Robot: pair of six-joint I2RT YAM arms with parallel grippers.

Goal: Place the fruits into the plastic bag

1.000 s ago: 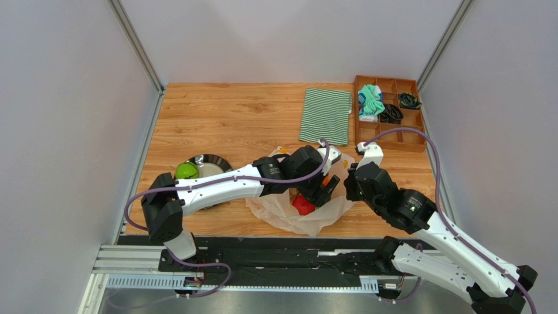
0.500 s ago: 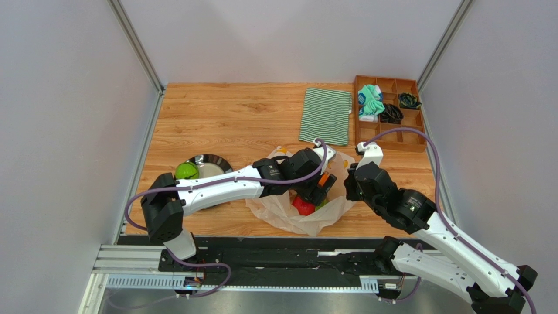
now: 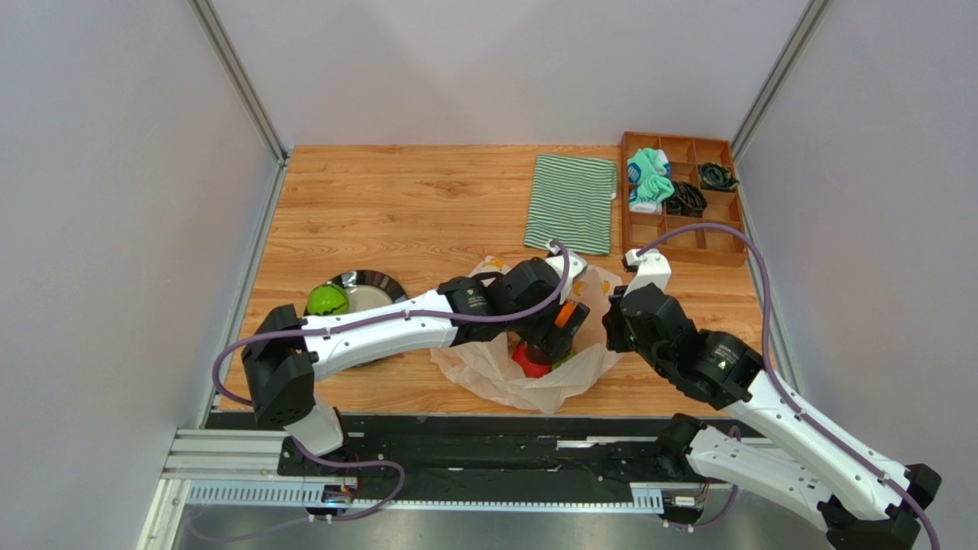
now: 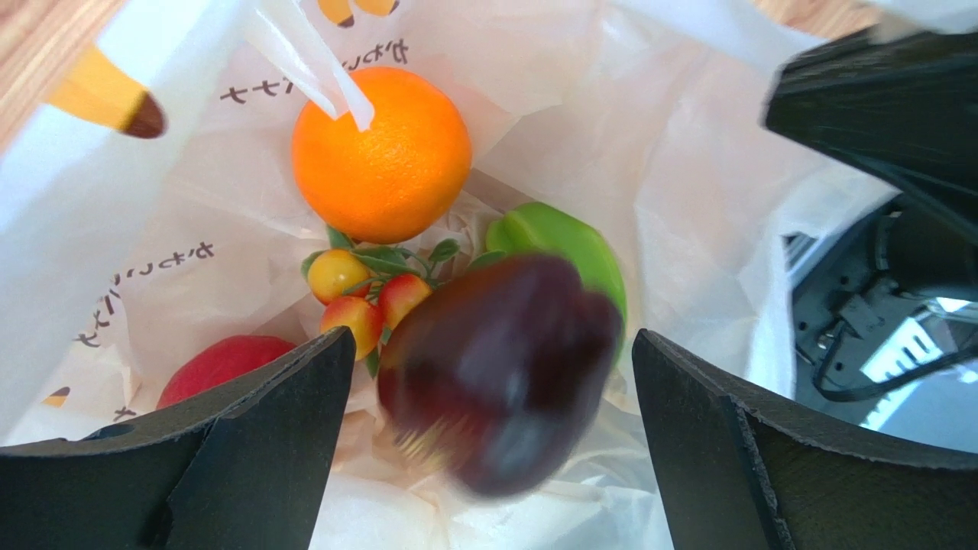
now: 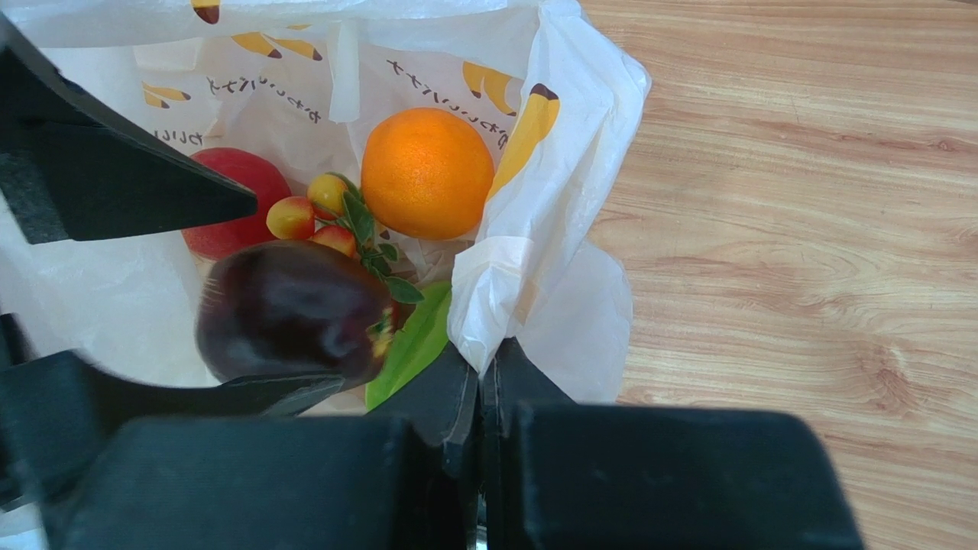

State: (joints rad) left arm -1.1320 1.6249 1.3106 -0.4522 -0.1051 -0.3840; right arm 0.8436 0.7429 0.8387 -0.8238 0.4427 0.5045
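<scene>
The main risk we see is at the mouth of the bag [image 5: 580, 103]. Our right fingers [image 5: 436, 401] are pressed together on a fold of its rim, and that pinch alone seems to hold the mouth open. If the thin, slick film slides out, the wall could sag over the fruits and close the way in.

Our left fingers [image 4: 253, 447] are spread wide just above the opening, with a dark fruit [image 4: 499, 372] between them. A gap shows beside it and it is smeared with blur, so we judge it loose and dropping, not gripped. If it lands on the berries [image 4: 356, 298] or the rounded green piece [image 4: 563, 241] it could roll, though the bag walls should keep it in. Drawing the left arm out carelessly could snag a loose handle strip. That could drag the bag over the tabletop [image 3: 402, 206] or pull it from the right pinch.

The bag is crinkly, whitish and half see-through, printed with small bananas and dark lettering. It lies near the tabletop's front edge, between the two arms. Inside, close together, rest an orange [image 4: 381, 155], a red apple [image 4: 224, 367], the berries and the green piece. A green fruit [image 3: 327, 299] sits in a steel bowl [image 3: 373, 289] well to the left, not yet bagged, so we think the mouth is needed open for one more trip.
</scene>
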